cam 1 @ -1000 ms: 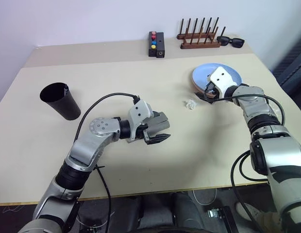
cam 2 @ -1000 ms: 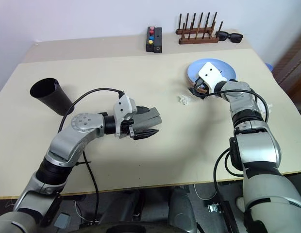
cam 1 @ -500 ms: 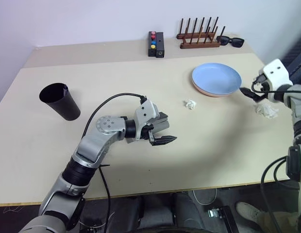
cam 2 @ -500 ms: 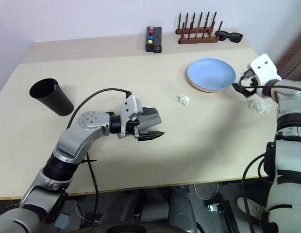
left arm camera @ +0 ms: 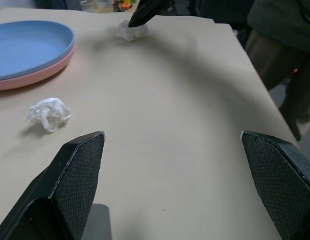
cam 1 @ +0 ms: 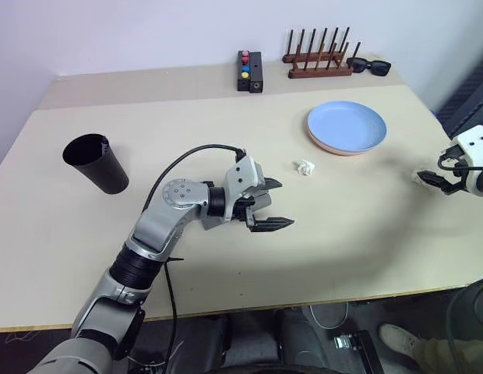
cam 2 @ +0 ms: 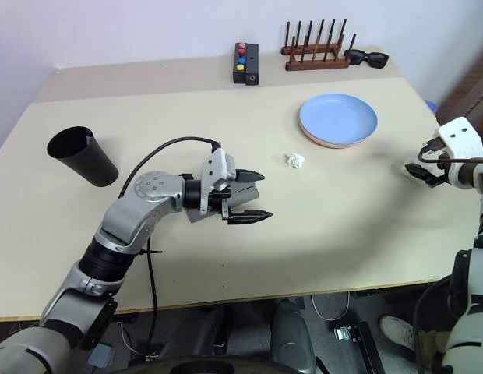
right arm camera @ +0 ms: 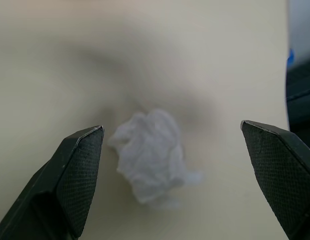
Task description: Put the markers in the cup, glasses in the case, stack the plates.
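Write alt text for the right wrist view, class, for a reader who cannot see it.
A crumpled white paper wad lies on the beige table, between the two spread black fingers of the right tool, which holds nothing.

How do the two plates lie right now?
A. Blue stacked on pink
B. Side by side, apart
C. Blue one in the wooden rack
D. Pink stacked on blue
A: the blue plate sits on the pink plate, whose rim peeks out beneath it.
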`<act>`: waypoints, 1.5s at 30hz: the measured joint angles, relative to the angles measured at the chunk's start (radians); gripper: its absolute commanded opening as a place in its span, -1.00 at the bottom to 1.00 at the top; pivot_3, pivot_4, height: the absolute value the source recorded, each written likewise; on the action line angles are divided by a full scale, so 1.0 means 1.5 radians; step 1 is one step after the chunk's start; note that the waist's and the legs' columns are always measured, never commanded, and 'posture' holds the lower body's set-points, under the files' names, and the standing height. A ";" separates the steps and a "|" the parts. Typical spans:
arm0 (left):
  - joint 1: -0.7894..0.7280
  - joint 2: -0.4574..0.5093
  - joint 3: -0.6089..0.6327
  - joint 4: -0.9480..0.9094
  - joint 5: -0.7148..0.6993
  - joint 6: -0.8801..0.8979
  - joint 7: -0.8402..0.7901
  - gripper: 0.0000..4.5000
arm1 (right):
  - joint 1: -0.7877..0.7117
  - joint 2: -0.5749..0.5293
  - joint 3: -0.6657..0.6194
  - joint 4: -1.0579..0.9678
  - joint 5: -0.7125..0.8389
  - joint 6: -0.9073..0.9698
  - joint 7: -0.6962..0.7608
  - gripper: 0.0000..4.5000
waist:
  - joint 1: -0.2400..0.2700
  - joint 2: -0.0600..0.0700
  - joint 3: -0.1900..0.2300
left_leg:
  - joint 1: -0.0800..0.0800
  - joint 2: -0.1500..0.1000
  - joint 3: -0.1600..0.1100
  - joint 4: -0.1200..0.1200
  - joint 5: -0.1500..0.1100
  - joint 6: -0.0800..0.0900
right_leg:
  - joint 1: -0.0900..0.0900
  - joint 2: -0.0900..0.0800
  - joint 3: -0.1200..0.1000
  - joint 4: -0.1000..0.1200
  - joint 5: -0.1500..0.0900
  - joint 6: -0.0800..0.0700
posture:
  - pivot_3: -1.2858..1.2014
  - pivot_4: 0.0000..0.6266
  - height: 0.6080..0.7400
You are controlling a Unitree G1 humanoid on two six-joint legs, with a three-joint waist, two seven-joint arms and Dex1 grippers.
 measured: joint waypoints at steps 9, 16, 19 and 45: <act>0.000 0.001 -0.003 0.002 0.000 -0.002 -0.008 1.00 | 0.024 0.008 -0.004 0.000 0.009 -0.002 -0.019 0.98 | 0.000 0.000 0.000 | 0.000 0.000 0.000 0.000 0.000 0.000 | 0.000 0.000 0.000 0.000 0.000 0.000 | 0.03 -0.52 1.00; 0.000 0.006 -0.003 0.002 0.001 -0.002 0.002 1.00 | 0.024 0.037 -0.009 0.015 0.013 -0.008 -0.047 -0.25 | 0.002 0.000 0.000 | 0.000 0.000 0.000 0.000 0.000 0.000 | 0.000 0.000 0.000 0.000 0.000 0.000 | 0.03 -0.52 1.00; 0.000 0.010 -0.003 0.001 0.001 -0.001 0.005 1.00 | 0.024 0.040 -0.009 0.016 0.013 -0.010 -0.052 -0.96 | 0.002 0.000 0.000 | 0.000 0.000 0.000 0.000 0.000 0.000 | 0.000 0.000 0.000 0.000 0.000 0.000 | 0.03 -0.52 1.00; -0.005 -0.018 0.012 0.023 0.033 0.003 0.138 1.00 | -0.063 0.179 -0.043 -0.154 0.080 -0.075 -0.062 -0.99 | 0.002 0.000 0.000 | 0.000 0.000 0.000 0.000 0.000 0.000 | 0.000 0.000 0.000 0.000 0.000 0.000 | 0.03 -0.52 1.00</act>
